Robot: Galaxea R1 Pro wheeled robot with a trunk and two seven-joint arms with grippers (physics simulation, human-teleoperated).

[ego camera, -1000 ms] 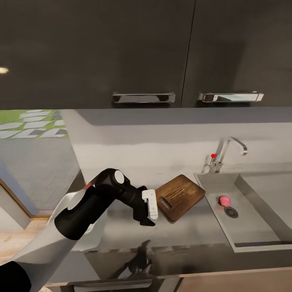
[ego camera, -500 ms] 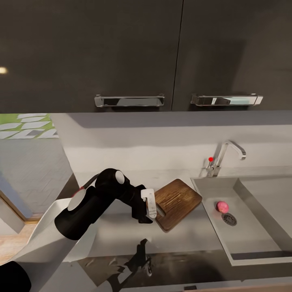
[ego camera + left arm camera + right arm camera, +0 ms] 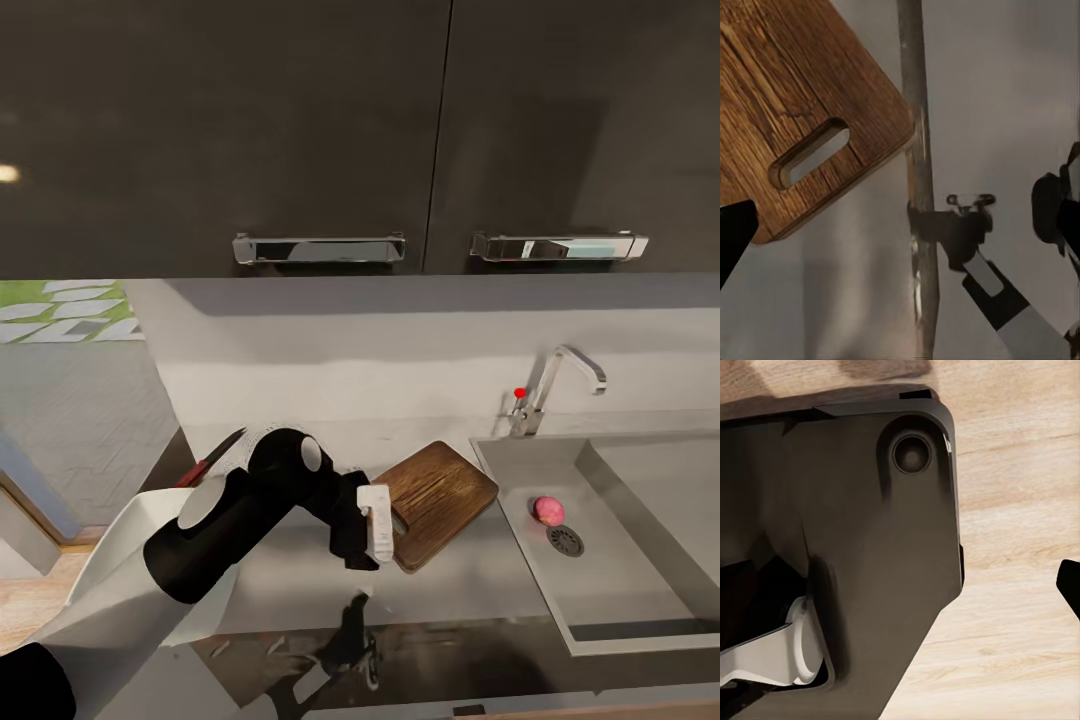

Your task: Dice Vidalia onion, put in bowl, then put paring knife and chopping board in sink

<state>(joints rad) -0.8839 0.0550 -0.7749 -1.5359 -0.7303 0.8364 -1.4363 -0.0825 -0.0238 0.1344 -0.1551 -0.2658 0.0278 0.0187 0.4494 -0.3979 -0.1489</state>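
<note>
The dark brown chopping board [image 3: 437, 492] lies at an angle on the grey countertop [image 3: 470, 580], just left of the sink [image 3: 500, 470]. Its slot handle [image 3: 810, 156] faces my left gripper [image 3: 372, 540], which hangs open above the board's near left end. The pinkish Vidalia onion [image 3: 547, 510] rests in the basin beside the round drain [image 3: 565, 541]. Behind my left arm a reddish handle with a dark pointed blade, apparently the paring knife [image 3: 212, 455], lies on the counter. The white bowl is partly hidden behind my left arm. My right gripper [image 3: 900, 592] hangs open by the robot's dark body, one fingertip [image 3: 1069, 585] above wooden floor.
A chrome tap [image 3: 560, 380] with a red knob stands at the sink's back left corner. Dark wall cabinets with chrome handles [image 3: 318, 248] hang above the counter. The counter's front edge [image 3: 919, 187] runs close under my left gripper.
The camera shifted early on. Since then my left gripper has moved slightly right and nearer, over the board's slot end, and the arm's elbow has uncovered more of the knife.
</note>
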